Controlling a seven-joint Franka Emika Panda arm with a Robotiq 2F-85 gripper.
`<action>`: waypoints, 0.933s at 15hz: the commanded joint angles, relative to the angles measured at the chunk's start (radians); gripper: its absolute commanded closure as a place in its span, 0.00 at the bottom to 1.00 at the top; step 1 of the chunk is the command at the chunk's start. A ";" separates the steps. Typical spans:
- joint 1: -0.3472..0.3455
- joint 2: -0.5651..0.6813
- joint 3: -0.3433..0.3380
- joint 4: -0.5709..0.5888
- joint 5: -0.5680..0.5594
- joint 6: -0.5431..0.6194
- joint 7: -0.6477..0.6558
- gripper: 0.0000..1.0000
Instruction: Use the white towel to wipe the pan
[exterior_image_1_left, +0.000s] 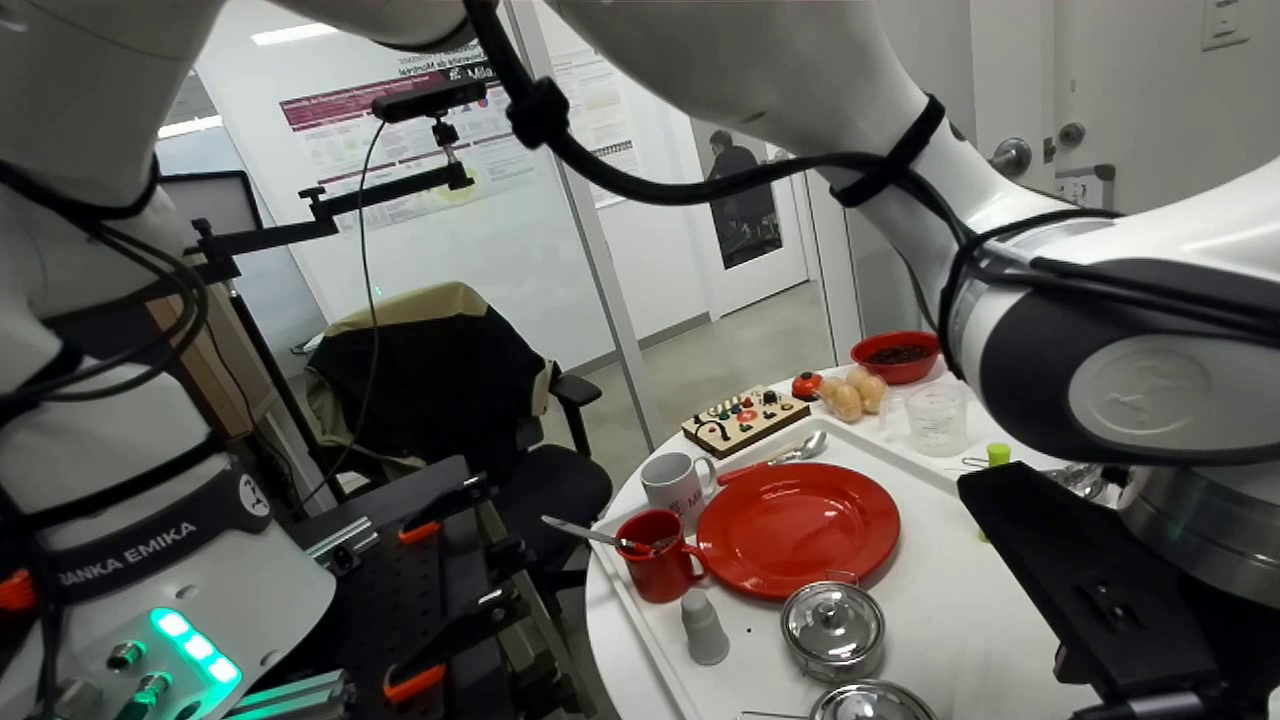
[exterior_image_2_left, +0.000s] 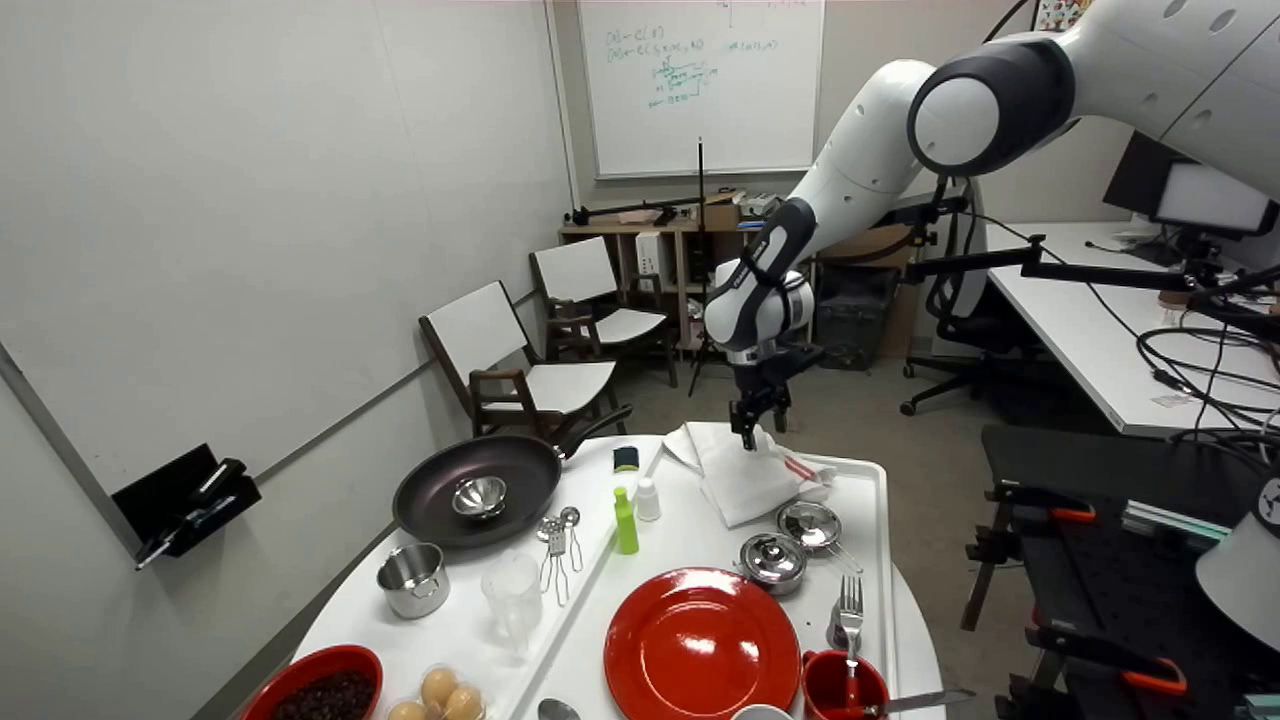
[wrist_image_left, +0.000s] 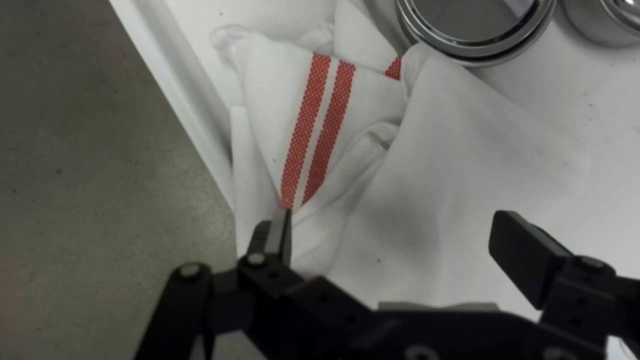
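Evidently at the pick-up step; white towel (exterior_image_2_left: 735, 488) lies rumpled at the far end of the tray (exterior_image_2_left: 690, 548), on the right side of the desk (exterior_image_2_left: 440, 635) in an exterior view; a folded-over corner shows two red stripes; a small steel pot (wrist_image_left: 475, 25) sits just beside the cloth.

In the wrist view the fingers (wrist_image_left: 525, 260) are spread wide above the towel, nothing pinched; whether the tips touch the fabric, cannot tell.

Pan (exterior_image_2_left: 430, 495) is well apart, far left, off the tray; a small steel bowl (exterior_image_2_left: 479, 495) rests inside it, likely in the way of wiping.

Handling, by judgement: towel light, limp, unbreakable, its weave not slippery; loose ends will probably trail when lifted and could drag the pot; best hold looks like the raised fold right of the stripes, taken deep and thick; a shallow pinch on the flat part might slide off or catch one layer only.
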 joint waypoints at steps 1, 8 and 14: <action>-0.026 0.040 0.010 0.078 0.039 -0.096 0.032 0.00; -0.028 0.105 0.006 0.151 0.051 -0.133 0.058 0.00; -0.003 0.137 0.000 0.185 0.024 -0.077 0.044 0.00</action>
